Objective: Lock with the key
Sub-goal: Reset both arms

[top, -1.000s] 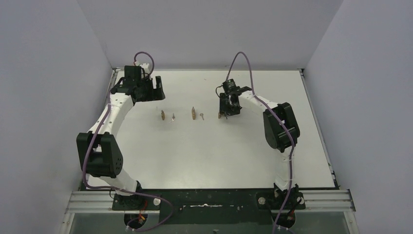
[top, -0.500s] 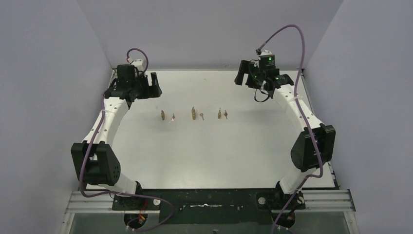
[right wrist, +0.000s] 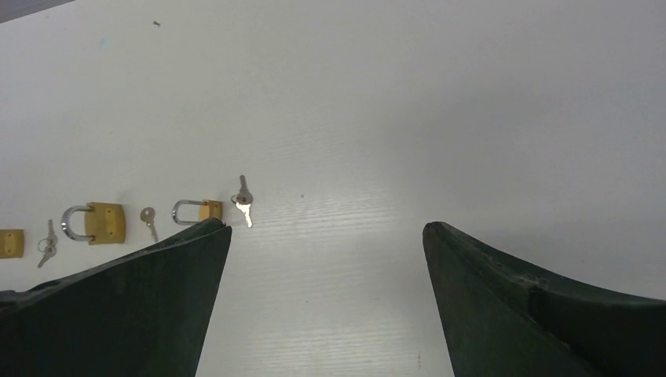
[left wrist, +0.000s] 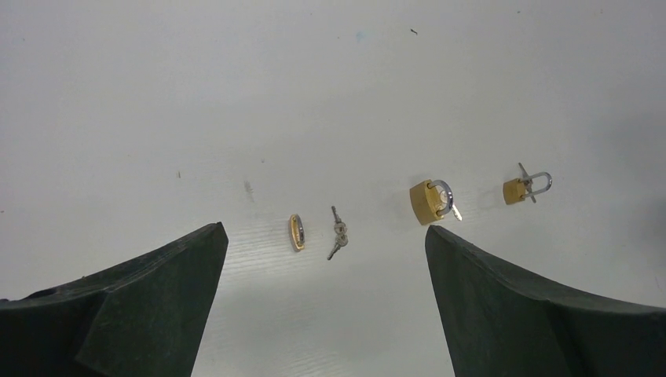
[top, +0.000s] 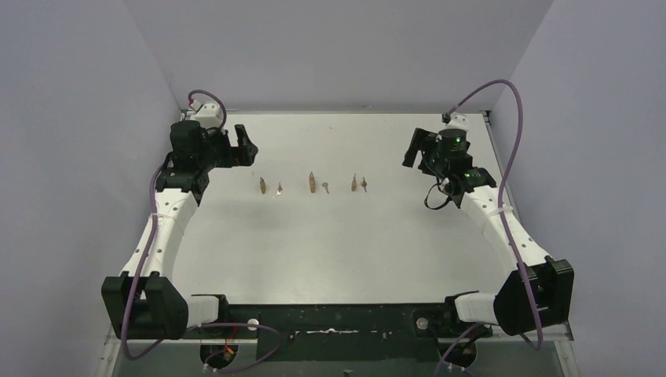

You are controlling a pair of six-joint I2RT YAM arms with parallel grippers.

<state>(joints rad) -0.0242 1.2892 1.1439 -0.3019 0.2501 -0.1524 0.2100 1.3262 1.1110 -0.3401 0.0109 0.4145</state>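
The key nearest the right gripper lies flat on the white table, just beside the small padlock, left of centre in the right wrist view. This pair ends a row strung across the middle of the top view. Next along are the middle padlock and middle key, and beyond them the far-left padlock with its key bunch. Each key sits close to one lock and well apart from the neighbouring pair, probably so the pairing is plain and fingers can come down on one item without nudging another. Both arms are raised and drawn out to the upper left and upper right of the top view. That leaves the row unshadowed and lets each wrist camera look down along it. The right gripper's fingers are spread wide with only bare table between them, and the left gripper is likewise spread and empty. At this range the shackles are too small to judge, so whether any padlock is already snapped home cannot be told. Nothing is in hand, and the right arm is drawing back after letting go.
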